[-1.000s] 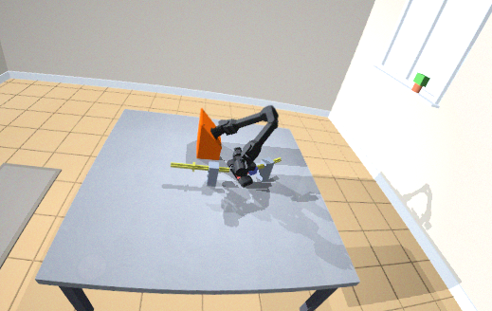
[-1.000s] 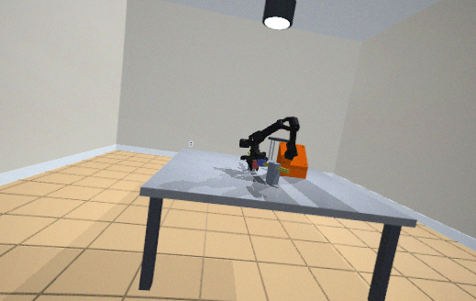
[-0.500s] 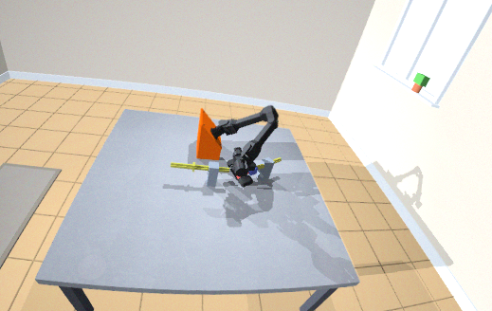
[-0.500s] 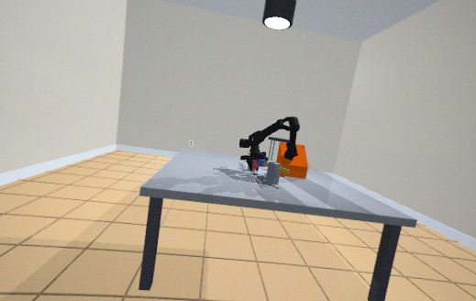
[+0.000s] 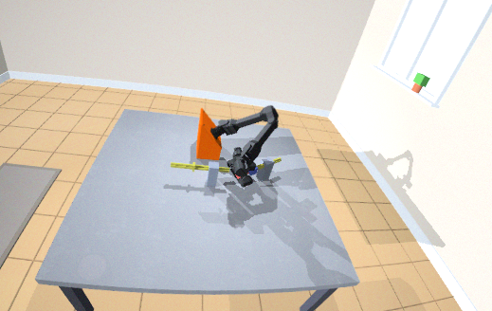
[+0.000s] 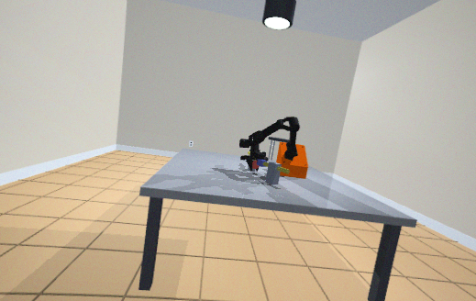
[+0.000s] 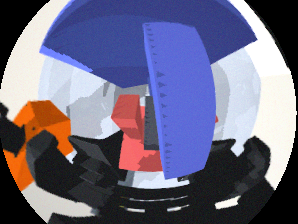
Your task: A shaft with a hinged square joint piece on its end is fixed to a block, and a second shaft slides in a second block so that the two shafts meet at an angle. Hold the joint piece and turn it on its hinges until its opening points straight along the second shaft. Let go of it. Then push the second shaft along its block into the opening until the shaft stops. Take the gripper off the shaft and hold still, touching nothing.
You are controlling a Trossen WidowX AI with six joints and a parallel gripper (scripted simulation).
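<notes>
The red joint piece (image 5: 238, 176) (image 6: 255, 165) (image 7: 135, 156) is between the fingers of my gripper (image 5: 243, 179) (image 6: 251, 164) (image 7: 169, 146), which is shut on it. A blue fork (image 5: 253, 172) (image 6: 261, 162) (image 7: 187, 100) is beside the red piece, and its prong covers part of it in the wrist view. A short yellow shaft (image 5: 278, 160) passes through the right grey block (image 5: 267, 171) (image 6: 272, 174). A long yellow shaft (image 5: 180, 165) with a collar passes through the left grey block (image 5: 212, 175). The direction of the joint's opening is hidden by the gripper.
An orange box (image 5: 208, 144) (image 6: 293, 161) (image 7: 42, 120) stands behind the left block, by the arm's base. The arm (image 5: 265, 128) reaches over from behind, down between the two blocks. All stand on the grey table (image 5: 150, 246) (image 6: 186, 183).
</notes>
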